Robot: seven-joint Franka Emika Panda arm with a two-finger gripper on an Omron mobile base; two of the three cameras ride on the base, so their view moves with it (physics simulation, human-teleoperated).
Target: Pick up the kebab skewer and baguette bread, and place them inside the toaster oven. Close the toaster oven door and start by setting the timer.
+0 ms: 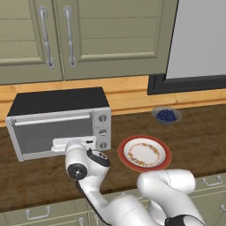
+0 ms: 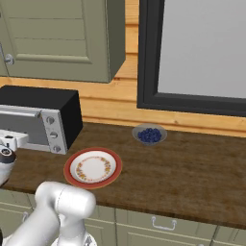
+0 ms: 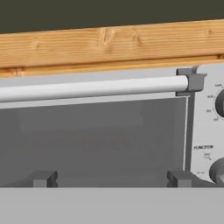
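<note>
Hand view close on toaster oven door (image 3: pixel 94 131)

Toaster oven (image 2: pixel 38 120) cut off by the right base view's left edge. Glass of the toaster oven door (image 3: pixel 94 140) too murky to show the interior. Knobs (image 3: pixel 220 103) clipped at the hand view's right edge; gripper (image 1: pixel 70 143) partly hidden behind the wrist.

Olive-green cabinets (image 1: pixel 88 39) hang above a dark wooden counter (image 2: pixel 192 178) with a light wood backsplash (image 2: pixel 110 103) and a black-framed window (image 2: pixel 202 53).
</note>
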